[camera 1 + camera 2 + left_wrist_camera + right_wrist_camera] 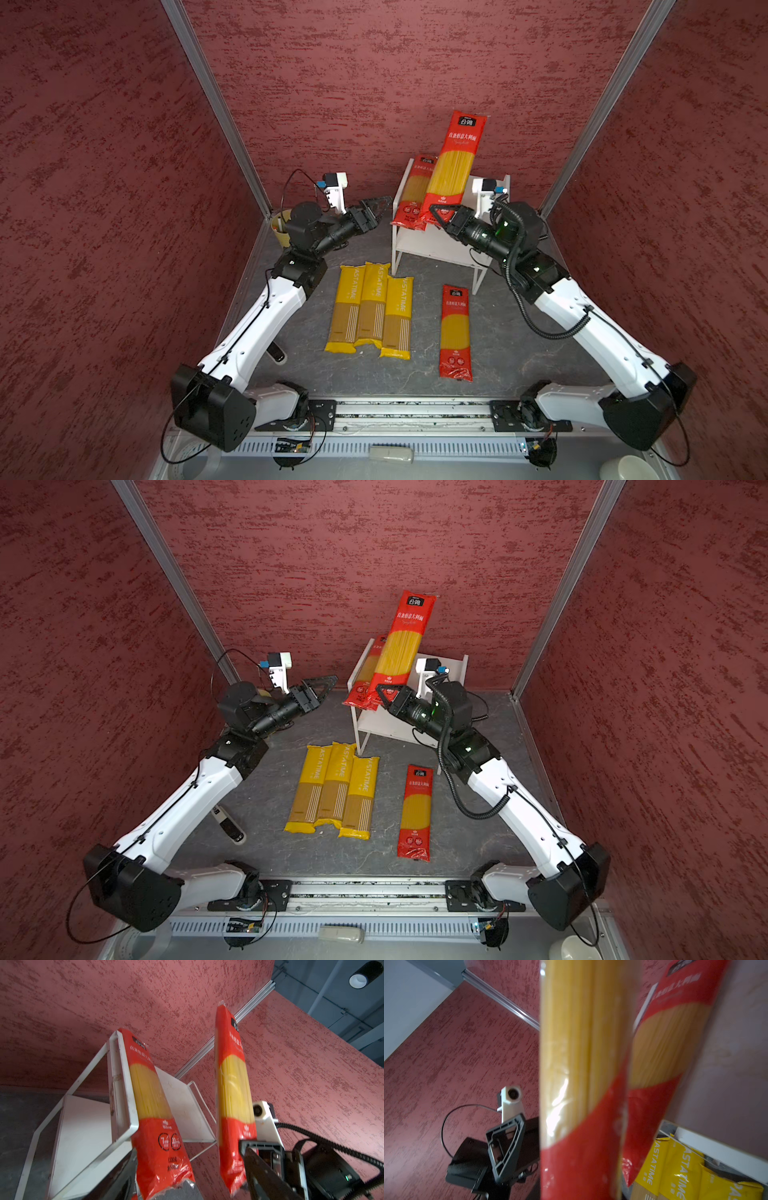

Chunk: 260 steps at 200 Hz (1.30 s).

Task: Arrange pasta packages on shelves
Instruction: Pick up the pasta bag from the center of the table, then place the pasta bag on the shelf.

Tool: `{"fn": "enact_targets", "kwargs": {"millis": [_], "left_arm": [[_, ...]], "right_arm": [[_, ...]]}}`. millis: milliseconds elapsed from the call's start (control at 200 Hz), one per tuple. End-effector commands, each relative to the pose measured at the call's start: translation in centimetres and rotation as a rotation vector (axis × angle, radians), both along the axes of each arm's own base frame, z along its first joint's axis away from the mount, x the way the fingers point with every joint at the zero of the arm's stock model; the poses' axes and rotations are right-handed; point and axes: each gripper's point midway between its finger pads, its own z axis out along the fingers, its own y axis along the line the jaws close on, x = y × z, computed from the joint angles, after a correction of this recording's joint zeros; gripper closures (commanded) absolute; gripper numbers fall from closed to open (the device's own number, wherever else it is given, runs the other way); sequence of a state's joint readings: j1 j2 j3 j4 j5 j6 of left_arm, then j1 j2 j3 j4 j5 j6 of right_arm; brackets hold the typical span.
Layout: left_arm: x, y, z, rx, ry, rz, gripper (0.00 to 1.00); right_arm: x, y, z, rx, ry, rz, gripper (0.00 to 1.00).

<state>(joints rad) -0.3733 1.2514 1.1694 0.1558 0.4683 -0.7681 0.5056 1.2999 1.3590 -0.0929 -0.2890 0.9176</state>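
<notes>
My right pincer (437, 216) is clamped on the bottom of a red pasta bag (455, 166), holding it end-up over the shelves (428, 246) so I can lay it right of the red one (415, 191) there, while the left pincer (376, 211) hangs open just left.

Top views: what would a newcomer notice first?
The upright red pasta bag stands out first, pinched at its lower end by the right tool and rising well above the white rack. A second red bag lies on the rack's top board, overhanging its front edge. On the table in front, three yellow bags lie side by side, with a third red bag beside them.
</notes>
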Motion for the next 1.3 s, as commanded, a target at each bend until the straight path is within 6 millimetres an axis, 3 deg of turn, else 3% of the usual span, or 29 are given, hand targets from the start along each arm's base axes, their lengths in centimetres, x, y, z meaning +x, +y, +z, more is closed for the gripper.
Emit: {"fn": "enact_targets", "kwargs": {"millis": [0,180,396,571,777,1072,1197,1298], "left_arm": [[-0.5,-0.5,-2.3,0.052,0.025,0.025,0.2],[-1.5,-1.7,-4.2,0.073,0.053,0.008,0.2],[-1.9,-3.4,-5.3,0.071,0.078,-0.024,0.2],[-2.3,-4.5,-5.9,0.079,0.078,-0.038,0.2],[-2.8,-5.7,-6.8,0.089,0.085,-0.06,0.2],[-4.2,-7.7,-7.5,0.095,0.085,-0.098,0.2],[-4.3,-7.8,-7.7,0.095,0.088,-0.096,0.2],[-4.2,-7.8,-7.6,0.099,0.08,-0.096,0.2]], "right_arm": [[0.9,-0.9,2.7,0.017,-0.026,-0.007,0.92],[1.8,-0.2,1.2,0.06,0.045,0.037,0.87],[1.7,-0.8,-0.2,0.084,0.086,0.042,0.59],[0.7,-1.5,-1.5,0.119,0.117,0.042,0.49],[0.2,-2.1,-3.3,0.113,0.144,0.024,0.51],[1.3,-0.8,-2.9,0.068,0.113,0.07,0.79],[1.0,-0.8,-3.5,0.055,0.122,0.085,0.78],[0.4,-1.1,-3.7,0.046,0.118,0.09,0.65]]}}
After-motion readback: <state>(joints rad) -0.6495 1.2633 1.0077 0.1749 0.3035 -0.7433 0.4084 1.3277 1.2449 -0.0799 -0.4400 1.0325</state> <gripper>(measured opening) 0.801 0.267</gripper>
